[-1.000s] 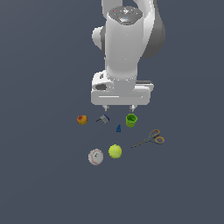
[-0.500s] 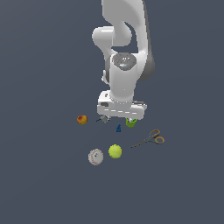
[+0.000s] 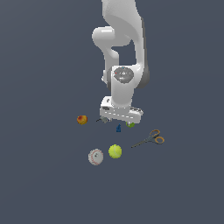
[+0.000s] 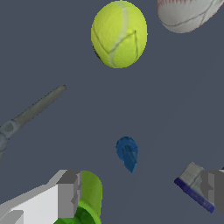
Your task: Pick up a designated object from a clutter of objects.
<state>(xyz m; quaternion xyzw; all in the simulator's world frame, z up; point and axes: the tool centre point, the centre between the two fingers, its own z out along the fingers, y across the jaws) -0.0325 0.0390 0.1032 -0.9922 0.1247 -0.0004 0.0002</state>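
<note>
The designated object (image 4: 127, 153) is a tiny dark-blue piece with a narrow top, standing on the floor (image 3: 118, 128) in the middle of the clutter of objects. My gripper (image 3: 118, 122) hangs low just behind it in the exterior view. In the wrist view the gripper (image 4: 140, 192) is open, with one finger (image 4: 68, 194) by the green cup (image 4: 87, 199) and the other finger (image 4: 213, 186) by the grey-blue item (image 4: 192, 187). The blue piece lies just ahead of the gap, untouched.
A yellow tennis ball (image 3: 115, 151) and a white baseball (image 3: 95, 157) lie in front of the blue piece. Orange-handled scissors (image 3: 151, 138) are on the exterior view's right, a red-orange apple (image 3: 82, 119) on its left. The hand partly hides the green cup (image 3: 130, 124).
The arm has come down towards the clutter. The hand now sits low over the green cup and the grey-blue item, close behind the blue piece.
</note>
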